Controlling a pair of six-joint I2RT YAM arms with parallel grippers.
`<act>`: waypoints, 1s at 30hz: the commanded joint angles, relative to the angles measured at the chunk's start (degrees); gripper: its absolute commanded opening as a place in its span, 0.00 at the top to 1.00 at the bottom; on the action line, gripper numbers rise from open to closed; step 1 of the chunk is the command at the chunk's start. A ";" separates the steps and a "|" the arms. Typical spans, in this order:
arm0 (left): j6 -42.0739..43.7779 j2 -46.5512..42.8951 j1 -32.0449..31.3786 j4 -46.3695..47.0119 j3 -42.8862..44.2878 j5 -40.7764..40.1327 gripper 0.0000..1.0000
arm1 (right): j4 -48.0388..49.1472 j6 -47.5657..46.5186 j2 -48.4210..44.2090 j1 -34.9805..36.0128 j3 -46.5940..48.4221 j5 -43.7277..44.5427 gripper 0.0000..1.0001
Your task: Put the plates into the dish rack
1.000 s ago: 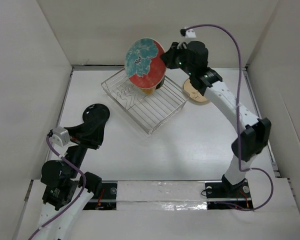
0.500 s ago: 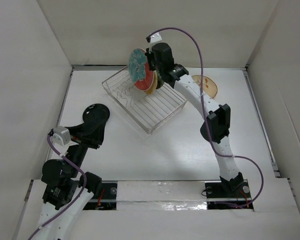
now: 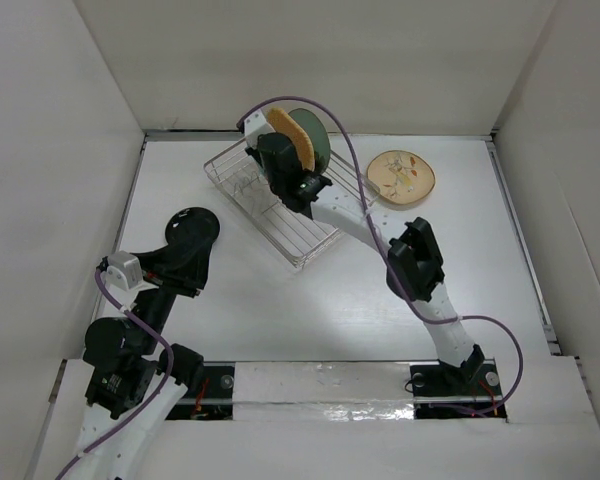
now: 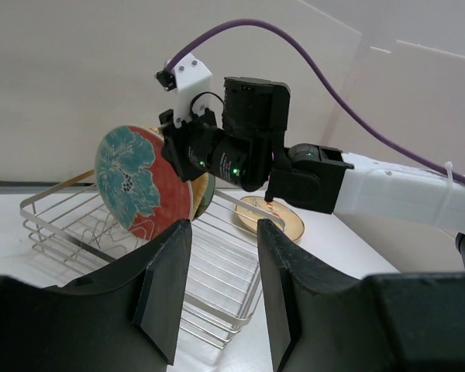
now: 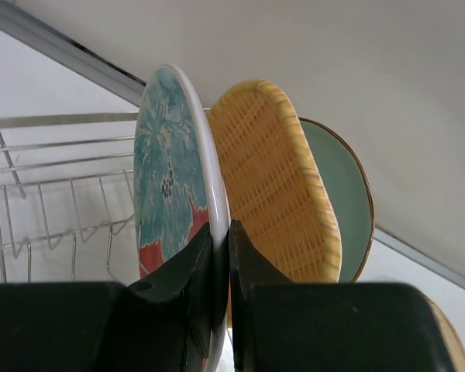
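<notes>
The right arm (image 3: 355, 222) stretches from the near edge of the table far across and to the left. Its black elbow (image 3: 412, 262) is bent midway, and the white forearm runs out to a black wrist (image 4: 244, 139) where a small green light (image 4: 234, 167) glows. The right gripper (image 5: 221, 236) is clamped on the rim of a flowered plate (image 5: 167, 178), one black finger (image 5: 182, 287) against each face, holding it on edge. A purple cable (image 3: 345, 150) loops from the wrist back along the arm. The left arm (image 3: 130, 340) sits folded close to its own base, forearm angled toward the far side. The left gripper (image 4: 221, 232) has its fingers parted, with nothing between them.
</notes>
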 commanded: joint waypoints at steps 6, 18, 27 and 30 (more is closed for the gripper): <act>0.68 0.31 -0.34 2.17 -0.25 -0.23 0.64 | 12.83 0.02 -2.68 0.96 0.36 4.76 1.00; 0.51 0.75 -0.34 2.26 -0.34 0.04 0.64 | 6.58 19.37 -10.06 -3.78 -8.95 -4.73 0.54; 0.59 1.45 -0.34 2.17 -0.34 -0.05 0.64 | 15.62 38.08 -32.53 -18.25 -37.19 -18.79 0.49; 0.42 1.80 -0.34 2.26 -0.34 0.21 0.64 | 16.78 47.47 -35.63 -27.46 -46.89 -21.33 1.00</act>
